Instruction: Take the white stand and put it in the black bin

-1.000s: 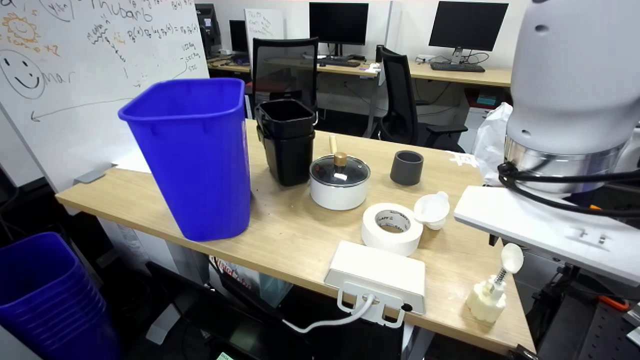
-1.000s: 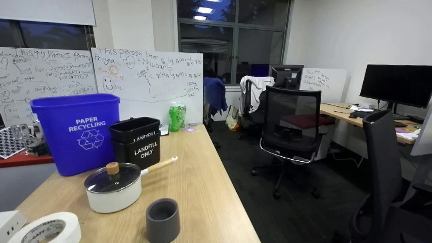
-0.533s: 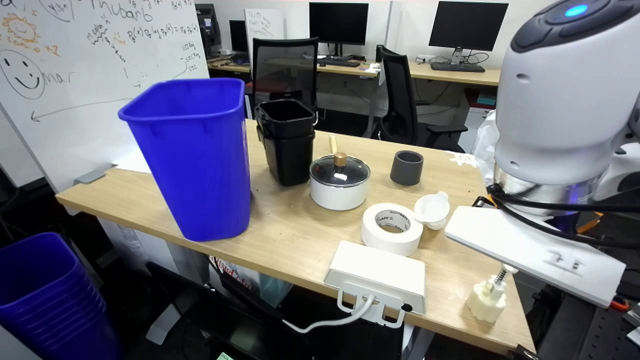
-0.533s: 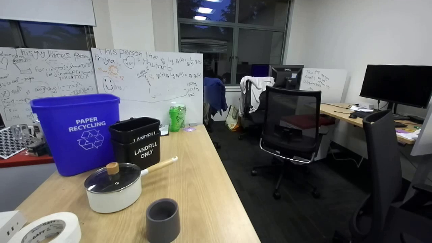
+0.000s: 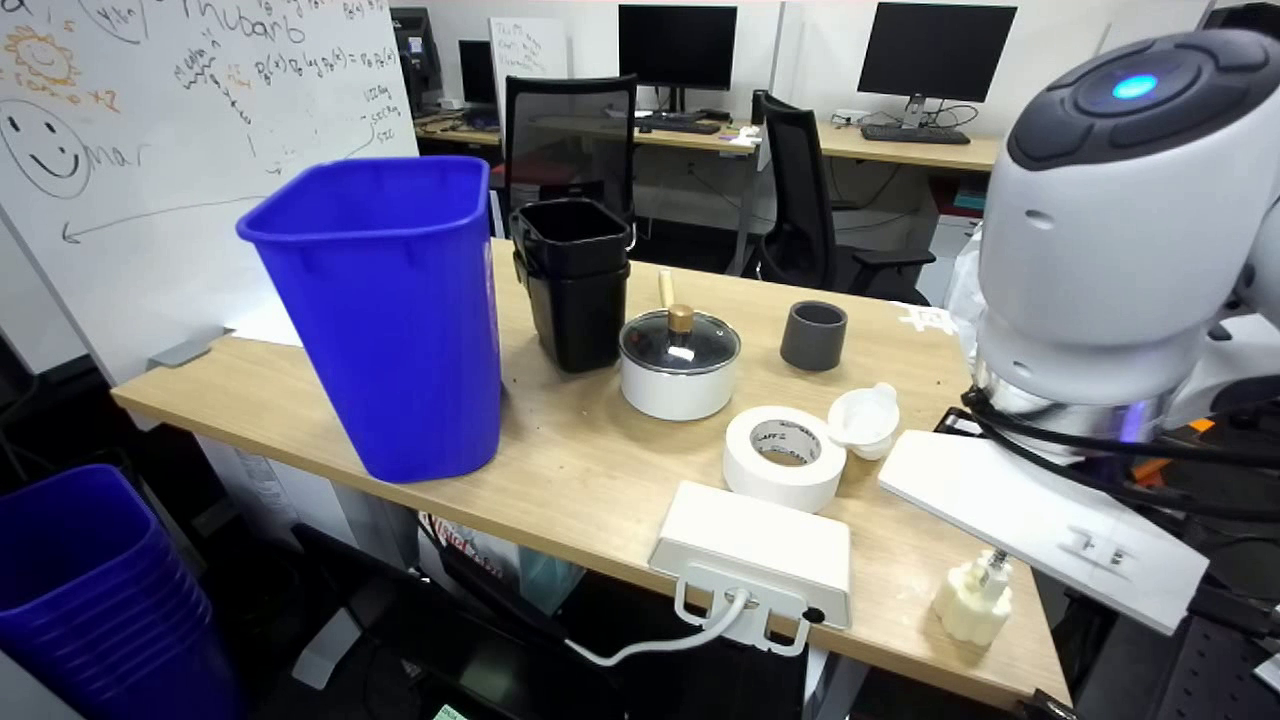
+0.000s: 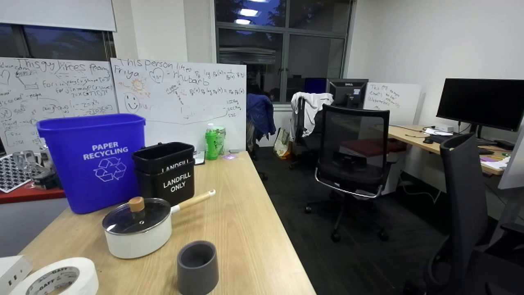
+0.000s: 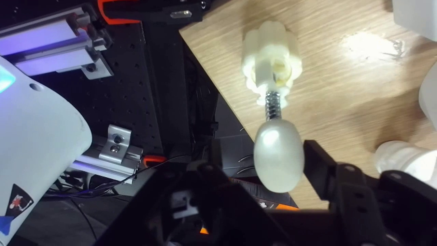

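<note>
The white stand (image 5: 972,605) is upright near the table's corner in an exterior view; its upper part is hidden there behind the arm's white mount (image 5: 1040,525). In the wrist view its chunky base (image 7: 273,51) rests on the wood, and a springy stem leads to a rounded knob (image 7: 278,155). My gripper (image 7: 262,152) has that knob between its fingers. The right-hand finger (image 7: 319,167) is at or very close to it, while a gap separates it from the left-hand one (image 7: 215,153). The black bin (image 5: 575,320) stands farther along the table, also seen in an exterior view (image 6: 166,180).
A large blue bin (image 5: 400,330) stands beside the black bin. Between there and the stand are a lidded pot (image 5: 680,385), a dark cup (image 5: 813,336), a tape roll (image 5: 785,460), a small white container (image 5: 865,415) and a white power box (image 5: 755,545). The table edge runs close by the stand.
The arm has come down and slightly left in an exterior view, its white mount now covering the stand's knob. The stand's base and the bins have stayed where they were.
</note>
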